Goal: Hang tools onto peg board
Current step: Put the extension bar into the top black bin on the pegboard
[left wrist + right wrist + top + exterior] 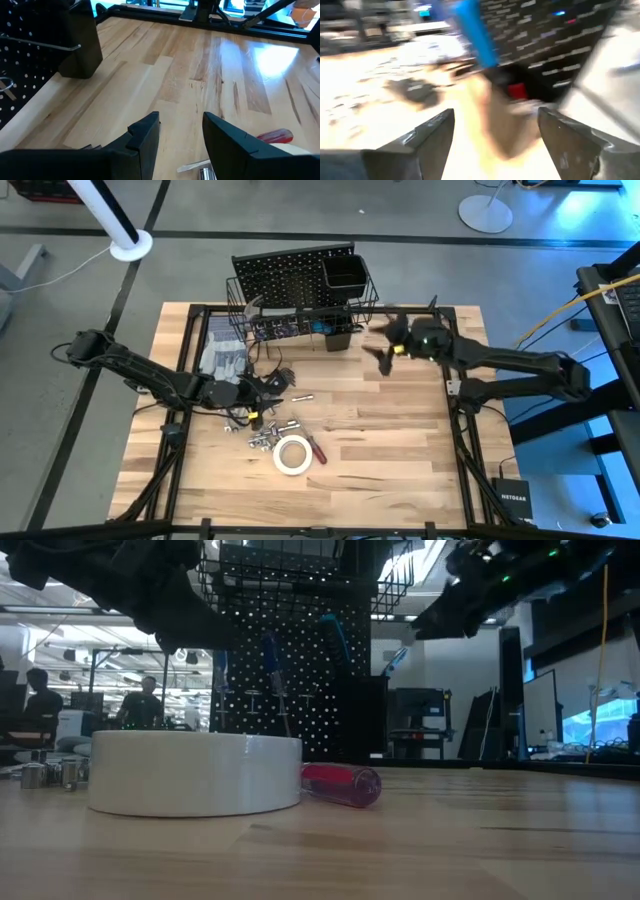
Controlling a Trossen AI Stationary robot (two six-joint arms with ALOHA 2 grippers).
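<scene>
The white tape roll (292, 455) lies on the pale wooden table (400, 450), a red-handled screwdriver (317, 450) touching it, small silver sockets (262, 438) beside. Just beyond, the left gripper (272, 387) stands partly open, holding nothing. Farther back the right gripper (385, 346) gapes wide, empty — a blue-handled screwdriver (475, 32) ahead of its jaws, by the black perforated peg board (285, 275).

High view evenly lit and sharp, blue cast at right edge. Low view dim and backlit: peg board (290, 660) and arms silhouetted, white tape roll (195, 773) bright, foreground table (450, 840) soft. Left wrist view clear, window glare on wood. Right wrist view heavily motion-blurred.
</scene>
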